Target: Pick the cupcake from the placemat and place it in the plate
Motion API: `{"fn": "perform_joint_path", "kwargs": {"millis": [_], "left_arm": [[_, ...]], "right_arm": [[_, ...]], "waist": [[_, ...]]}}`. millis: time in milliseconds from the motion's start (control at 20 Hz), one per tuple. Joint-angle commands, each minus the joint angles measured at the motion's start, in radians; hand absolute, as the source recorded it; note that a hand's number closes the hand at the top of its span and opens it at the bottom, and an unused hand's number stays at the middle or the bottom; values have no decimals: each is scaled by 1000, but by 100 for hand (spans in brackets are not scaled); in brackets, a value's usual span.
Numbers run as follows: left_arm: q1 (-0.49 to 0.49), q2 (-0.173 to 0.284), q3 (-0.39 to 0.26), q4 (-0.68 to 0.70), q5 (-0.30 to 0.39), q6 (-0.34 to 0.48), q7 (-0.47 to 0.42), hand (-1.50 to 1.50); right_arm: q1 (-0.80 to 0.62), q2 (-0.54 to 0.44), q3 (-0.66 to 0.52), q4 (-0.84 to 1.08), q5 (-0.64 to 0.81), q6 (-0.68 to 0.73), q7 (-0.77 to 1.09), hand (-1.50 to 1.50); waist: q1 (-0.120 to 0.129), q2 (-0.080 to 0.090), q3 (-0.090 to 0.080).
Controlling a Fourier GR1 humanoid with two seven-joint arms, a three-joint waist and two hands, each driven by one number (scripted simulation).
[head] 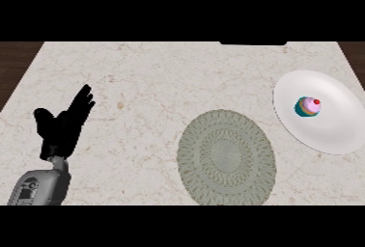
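**Cupcake sits on plate, left hand idle at left side of counter**

From my remote station, head view, L to R: the robot's left hand shows at the lower-left of the marble counter, grey forearm coming up from the bottom edge. Fingers are straight and pointing up-right, thumb spread out to the side; it's holding nothing and touching nothing I can make out. Looks parked, not working.

Center-right of that, the round grey-green placemat lies flat on the counter w/ a ringed woven pattern. Nothing rests on it.

Further right, near the counter's right edge, is the white plate, just beside the placemat's upper-right rim but apart from it. The cupcake stands on the plate, a bit above and left of the plate's middle: teal wrapper, pink frosting, red cherry on top.

So the cupcake is well apart from the left hand, w/ the whole placemat between them. Right hand doesn't show in my view.
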Motion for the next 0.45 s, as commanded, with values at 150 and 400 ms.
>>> {"fn": "perform_joint_path", "kwargs": {"millis": [150,400], "left_arm": [[-36,21,24,41,3,-14,-30,0],[-25,-29,-19,33,-29,21,-18,0]], "right_arm": [[31,-50,14,54,14,122,-173,-150],[19,-64,36,78,30,102,-161,-150]], "waist": [[2,7,2],[10,8,3]]}}
